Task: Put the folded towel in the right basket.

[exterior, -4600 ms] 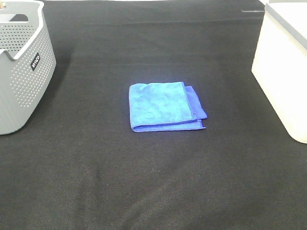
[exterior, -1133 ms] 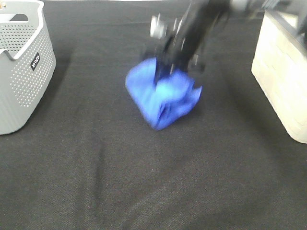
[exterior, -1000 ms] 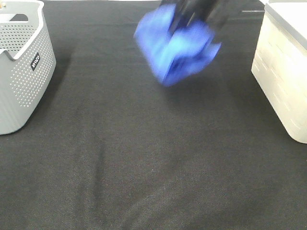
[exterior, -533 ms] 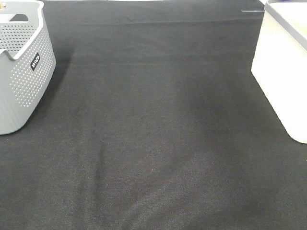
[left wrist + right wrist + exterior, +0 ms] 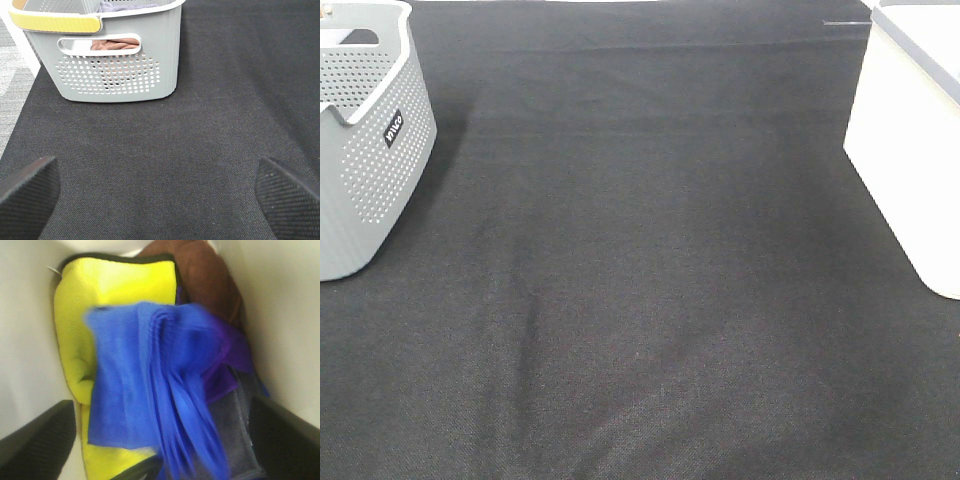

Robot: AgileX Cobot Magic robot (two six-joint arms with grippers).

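Observation:
The blue folded towel [image 5: 150, 390] shows only in the right wrist view, motion-blurred, inside the white right basket [image 5: 25, 340] on top of a yellow towel [image 5: 120, 285] and other cloths. My right gripper [image 5: 160, 450] is over the basket, jaws wide apart, with its fingers [image 5: 35, 440] on either side of the towel and not closed on it. In the exterior view the white right basket [image 5: 910, 150] stands at the right edge; the towel and both arms are out of view there. My left gripper [image 5: 160, 195] is open and empty above the black cloth.
A grey perforated basket [image 5: 365, 150] stands at the far left; the left wrist view shows it [image 5: 115, 65] with a yellow-trimmed rim and a brown cloth inside. A brown towel [image 5: 200, 275], a purple one and a grey one lie in the white basket. A black cloth [image 5: 640, 300] covers the table.
The towel lay in the middle of the table, then the right arm lifted it and carried it up and to the right, out of the exterior view. The table's middle is now bare.

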